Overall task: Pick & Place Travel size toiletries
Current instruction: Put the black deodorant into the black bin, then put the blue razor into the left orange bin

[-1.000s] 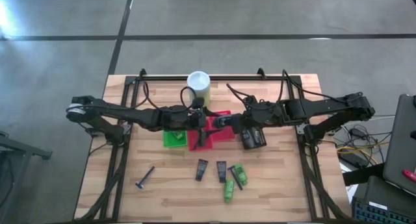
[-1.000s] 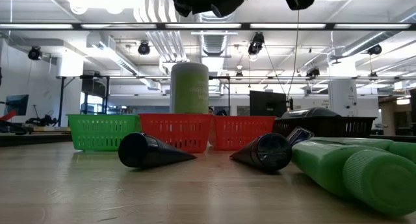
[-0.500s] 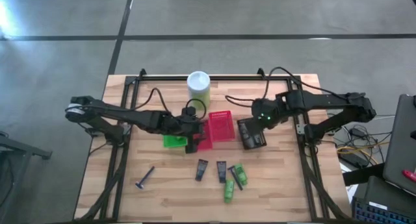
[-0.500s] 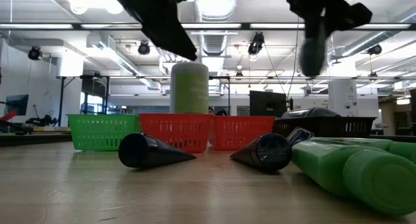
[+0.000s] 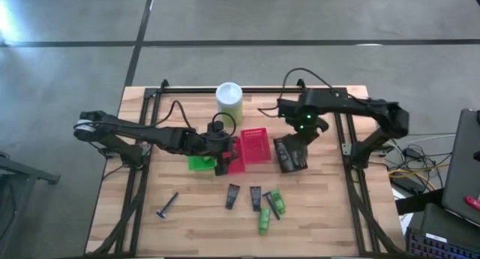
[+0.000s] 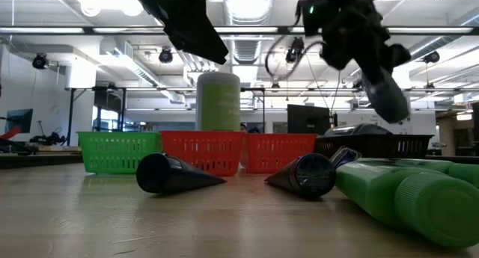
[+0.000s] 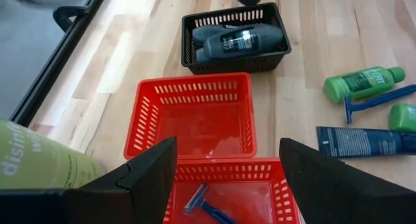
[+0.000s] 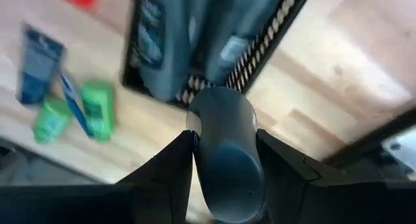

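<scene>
My right gripper (image 8: 224, 182) is shut on a dark grey oval bottle (image 8: 224, 139) above the dark mesh basket (image 5: 289, 155), which holds two more grey bottles (image 7: 237, 39). In the low view the bottle (image 6: 385, 93) slants in the air. My left gripper (image 7: 227, 178) is open and empty above the two red baskets (image 5: 253, 145); a blue razor (image 7: 203, 203) lies in the nearer one. Black flat tubes (image 5: 233, 196), green mini tubes (image 5: 264, 218) and a razor (image 5: 166, 206) lie on the table's near half. My right gripper pinches the grey bottle by its two sides (image 8: 195, 146) between its two fingers (image 8: 162, 178). The fingers point down and slantwise, along the bottle. The bottle is lifted clear, tilted, its free end (image 8: 221, 100) toward the dark basket below.
The tall pale-green canister (image 5: 229, 100) with a white lid stands behind the baskets. A green basket (image 5: 199, 161) sits left of the red ones. A black metal frame (image 5: 142, 139) runs along the table's sides and far edge. Bare wood lies at the near left.
My right gripper has drawn away from my left gripper over the red baskets and gone toward the table's right with the grey bottle, turning as it went; the bottle now slants above the dark basket. My left gripper stays over the red baskets.
</scene>
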`<state>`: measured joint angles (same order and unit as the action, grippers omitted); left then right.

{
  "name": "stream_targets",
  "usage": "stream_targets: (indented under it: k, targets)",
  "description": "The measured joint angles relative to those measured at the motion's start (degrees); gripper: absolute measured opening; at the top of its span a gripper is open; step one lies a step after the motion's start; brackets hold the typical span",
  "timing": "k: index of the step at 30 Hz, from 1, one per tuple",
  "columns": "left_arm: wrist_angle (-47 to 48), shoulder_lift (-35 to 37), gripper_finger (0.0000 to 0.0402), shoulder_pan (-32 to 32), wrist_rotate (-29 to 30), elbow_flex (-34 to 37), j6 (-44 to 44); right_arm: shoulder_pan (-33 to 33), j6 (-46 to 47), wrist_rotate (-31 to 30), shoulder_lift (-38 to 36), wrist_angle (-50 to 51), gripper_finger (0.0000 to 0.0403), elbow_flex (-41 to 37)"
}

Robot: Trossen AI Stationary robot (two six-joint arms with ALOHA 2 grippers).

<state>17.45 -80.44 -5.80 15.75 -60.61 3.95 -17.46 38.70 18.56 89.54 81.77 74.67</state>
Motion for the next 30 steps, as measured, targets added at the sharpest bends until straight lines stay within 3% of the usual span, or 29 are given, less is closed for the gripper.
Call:
stream_targets:
  k: [5,12,23,30]
  targets:
    - [0.06,0.00,0.0275,0.00,0.21,0.00,0.63,-0.83,-7.11,5.89,5.64,0.43,0.0140,0.02]
    - [0.19,0.00,0.0275,0.00,0.24,-0.01,0.71,-0.98,-9.68,6.78,8.93,-1.24,0.0151,0.00]
    - [0.22,0.00,0.0275,0.07,0.26,0.00,0.44,-0.91,-9.03,5.37,8.45,-2.74,0.0211,0.00]
    - [1.08,0.00,0.0275,0.04,0.67,-0.01,0.28,-0.81,-6.35,-2.81,6.31,-2.53,0.0243,0.91]
